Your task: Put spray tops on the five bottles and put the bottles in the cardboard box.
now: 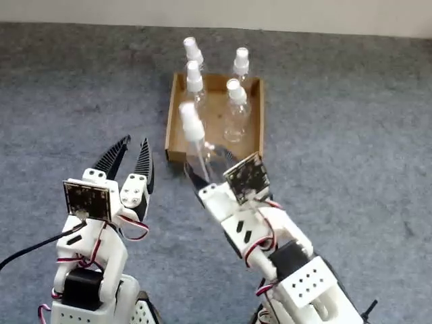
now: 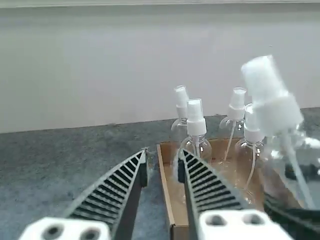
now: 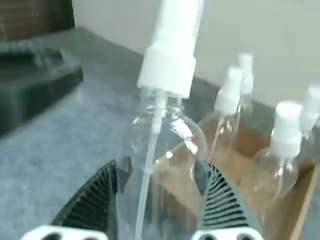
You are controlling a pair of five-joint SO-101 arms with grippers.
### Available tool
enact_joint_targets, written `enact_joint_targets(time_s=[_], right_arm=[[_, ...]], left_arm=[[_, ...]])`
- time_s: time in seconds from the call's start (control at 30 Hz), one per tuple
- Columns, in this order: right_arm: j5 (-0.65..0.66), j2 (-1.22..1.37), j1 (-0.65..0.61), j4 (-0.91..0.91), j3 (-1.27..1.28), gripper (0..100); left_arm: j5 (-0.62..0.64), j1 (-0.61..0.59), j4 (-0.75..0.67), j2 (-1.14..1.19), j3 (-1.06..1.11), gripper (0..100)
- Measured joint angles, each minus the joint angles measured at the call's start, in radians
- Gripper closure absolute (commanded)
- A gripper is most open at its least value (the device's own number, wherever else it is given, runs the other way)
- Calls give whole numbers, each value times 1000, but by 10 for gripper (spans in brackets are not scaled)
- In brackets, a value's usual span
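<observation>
Robotics test bench, by the look of it a lab or workshop: two small white arms [image 1: 91, 270] with bare circuit boards [image 1: 86, 197] and loose wires [image 1: 135, 228] stand on a table covered in grey felt-like matting [image 1: 351, 135], against a plain pale wall [image 2: 100, 65].

A: Light?
B: Bright, soft, even. The grey felt-like table cover [image 1: 351, 101] is flat-lit, with faint shade only near 6 o'clock in the high view.
A: Glare?
B: Small white highlights on the clear plastic bottle with a white spray top [image 3: 170, 150]. The pale wall [image 2: 100, 65] is bright.
</observation>
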Motion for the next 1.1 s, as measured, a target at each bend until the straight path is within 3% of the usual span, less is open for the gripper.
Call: enact_joint_targets(time_s=[0.13,0.27,0.5,0.77,1.0,1.1], right_arm=[[0,2,3,60,-132,998],[0,2,3,60,-167,995],[-91,2,3,46,-221,995],[-109,2,9,40,-222,995],[-115,153,3,40,-229,995],[-121,212,-43,64,-235,995]], left_arm=[[0,2,0,0,0,909],[0,20,0,0,0,908],[-63,245,84,0,-6,806],[-75,445,184,0,-63,754],[-75,460,184,0,-63,760],[-71,408,155,0,-43,771]])
